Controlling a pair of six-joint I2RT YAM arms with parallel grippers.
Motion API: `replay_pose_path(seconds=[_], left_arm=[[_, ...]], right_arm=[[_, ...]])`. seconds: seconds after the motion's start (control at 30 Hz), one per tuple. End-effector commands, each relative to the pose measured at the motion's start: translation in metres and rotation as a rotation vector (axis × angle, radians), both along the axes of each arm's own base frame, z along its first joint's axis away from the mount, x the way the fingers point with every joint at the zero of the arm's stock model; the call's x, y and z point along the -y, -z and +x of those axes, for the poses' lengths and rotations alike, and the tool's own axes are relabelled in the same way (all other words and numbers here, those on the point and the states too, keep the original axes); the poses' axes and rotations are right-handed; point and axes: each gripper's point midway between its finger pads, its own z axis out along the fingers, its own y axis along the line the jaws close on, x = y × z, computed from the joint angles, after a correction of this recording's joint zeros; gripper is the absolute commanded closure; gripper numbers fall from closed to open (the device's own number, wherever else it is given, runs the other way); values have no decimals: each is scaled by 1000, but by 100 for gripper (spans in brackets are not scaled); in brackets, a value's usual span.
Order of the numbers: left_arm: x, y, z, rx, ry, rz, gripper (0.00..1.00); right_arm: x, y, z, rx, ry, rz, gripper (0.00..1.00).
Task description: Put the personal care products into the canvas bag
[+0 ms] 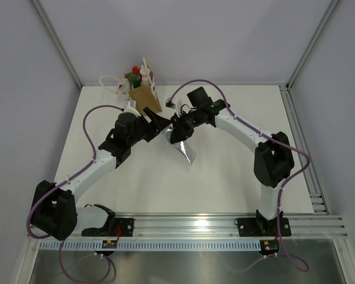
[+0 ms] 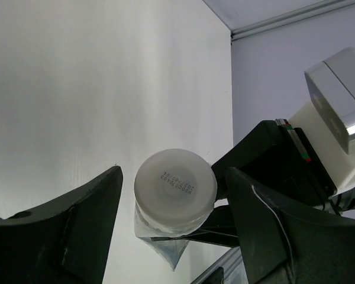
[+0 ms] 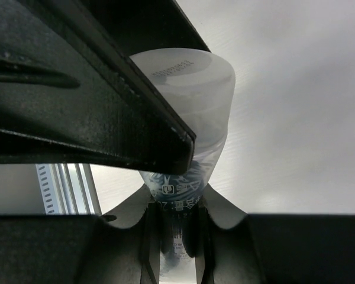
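At mid-frame above the worktop [image 1: 225, 177], the right end effector [image 1: 177, 130] is clamped on the flat body of the silver-grey tube [image 1: 187, 151]. The left end effector [image 2: 173, 177] stands apart, one finger on either side of the tube's white cap [image 2: 175, 192] with a sliver of gap on each side. If the right lets go before the left bites firmly on that smooth round cap, the tube could slip to the worktop, and a cap-only hold may let the body swing against the rim of the canvas bag [image 1: 147, 102] at upper left, where the other bottles [image 1: 139, 74] stand.
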Motion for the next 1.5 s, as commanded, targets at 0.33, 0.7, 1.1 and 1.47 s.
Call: replay_pose_path(seconds=[0.33,0.7,1.1,1.47], left_arm=[[9,-14,16,32,-1,60,59],[-7,-24,21,97,14,203,100],[-137,-94,86,171,-209,461,100],[-215,-171,195,234,-721,493,100]], right_arm=[[-18,-60,11,111,56,134,80],[-23,-58,4,64,-14,155,1],[50,-87,29,172,-3,165,1],[84,-66,20,102,76,170,1]])
